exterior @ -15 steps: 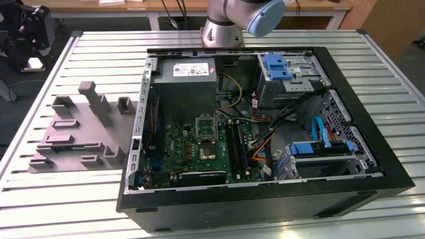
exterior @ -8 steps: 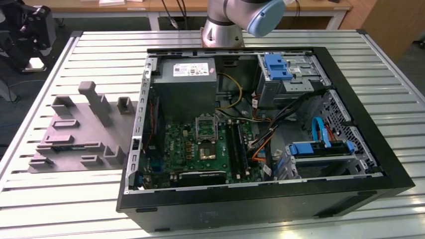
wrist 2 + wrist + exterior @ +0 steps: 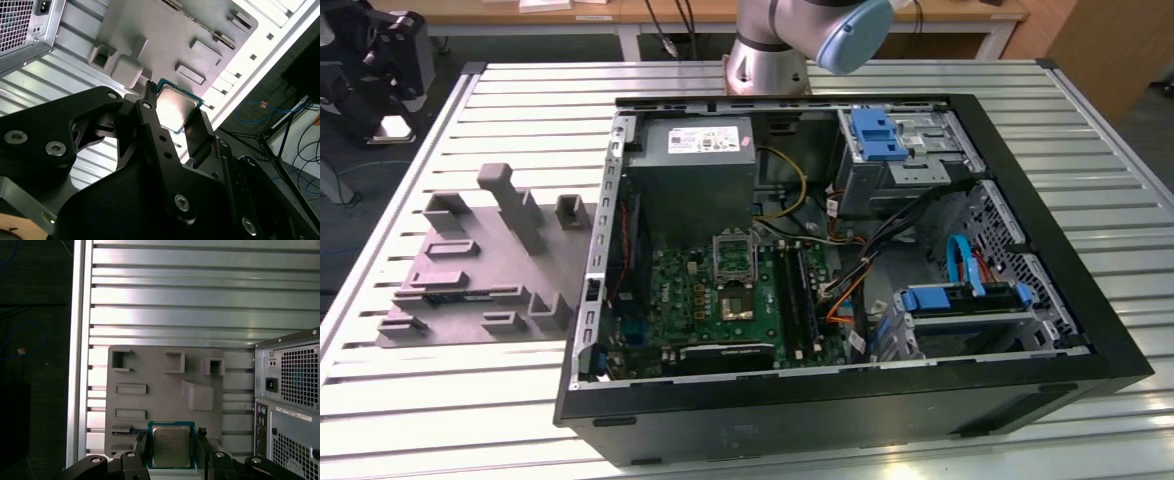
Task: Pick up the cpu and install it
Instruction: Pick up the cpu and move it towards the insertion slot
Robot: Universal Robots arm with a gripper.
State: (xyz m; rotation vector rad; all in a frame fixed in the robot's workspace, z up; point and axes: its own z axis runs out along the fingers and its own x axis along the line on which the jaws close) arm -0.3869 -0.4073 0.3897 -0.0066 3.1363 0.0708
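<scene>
The cpu (image 3: 171, 445), a flat square chip with a shiny metal top and a thin teal edge, sits between the two black fingers (image 3: 141, 441) of my gripper (image 3: 171, 440), which is shut on it. In the second wrist view the same cpu (image 3: 177, 106) is clamped at the gripper (image 3: 172, 112), held well above the grey moulded tray (image 3: 165, 35). The exterior view has that tray (image 3: 474, 275) lying on the table at the exterior view's left of the open computer case (image 3: 854, 400). Inside the case, the motherboard (image 3: 720, 295) lies flat with its socket (image 3: 735, 257) exposed.
The case holds a grey power supply (image 3: 694, 170), blue-tabbed drive cages (image 3: 887, 140) and loose cables (image 3: 881, 245). The case's rear panel (image 3: 290, 405) stands beside the tray. The slatted aluminium table (image 3: 520, 90) ends at a rail (image 3: 80, 340). The arm's base (image 3: 771, 50) is behind the case.
</scene>
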